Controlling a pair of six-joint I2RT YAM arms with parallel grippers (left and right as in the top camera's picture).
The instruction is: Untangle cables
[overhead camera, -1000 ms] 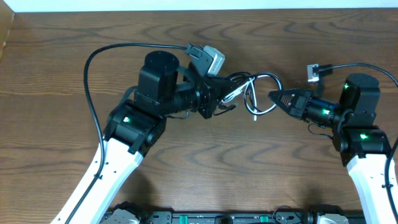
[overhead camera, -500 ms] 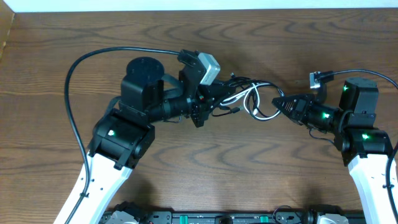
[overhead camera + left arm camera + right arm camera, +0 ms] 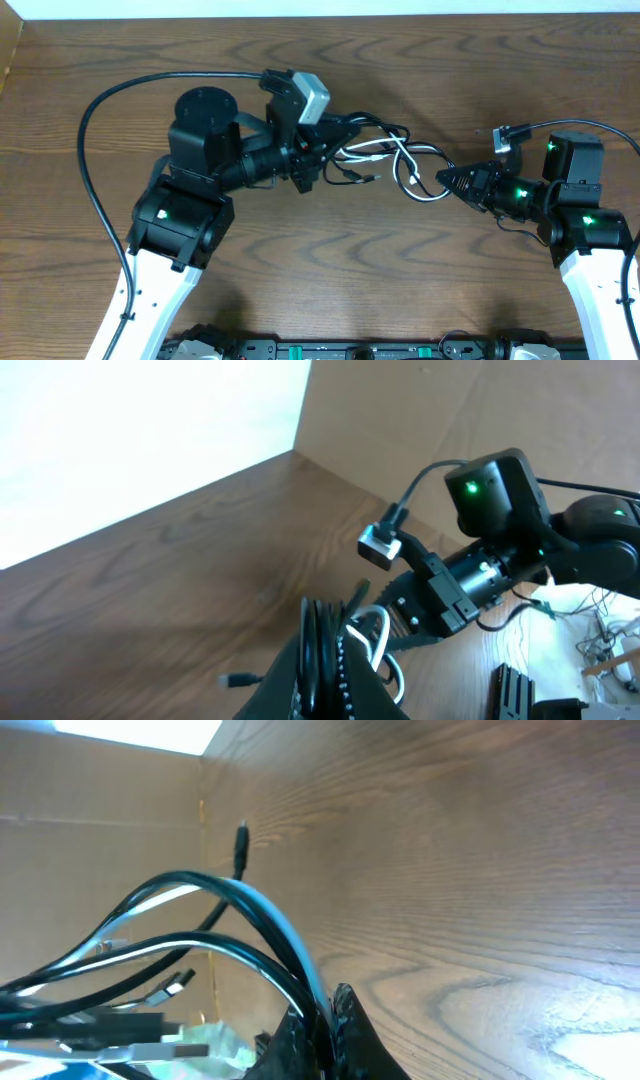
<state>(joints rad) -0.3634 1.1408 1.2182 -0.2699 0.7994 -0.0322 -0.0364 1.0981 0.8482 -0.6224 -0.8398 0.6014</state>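
The cables [image 3: 402, 163] are grasped by left tool [image 3: 345, 140] and right tool [image 3: 446, 180]; bare desk [image 3: 90, 50] is left all around them.

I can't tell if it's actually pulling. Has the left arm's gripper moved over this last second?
Yes. The left gripper, jaws shut on the cables, has slid toward the table's left edge in the overhead view, stretching the tangle out.

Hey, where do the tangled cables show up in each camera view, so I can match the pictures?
Overhead: cables just right of centre, between left tool and right tool.
Left wrist: cables bottom centre, at the lower edge.
Right wrist: cables lower left, arching up.
Shared landmark: the wood-grain table, in all three.
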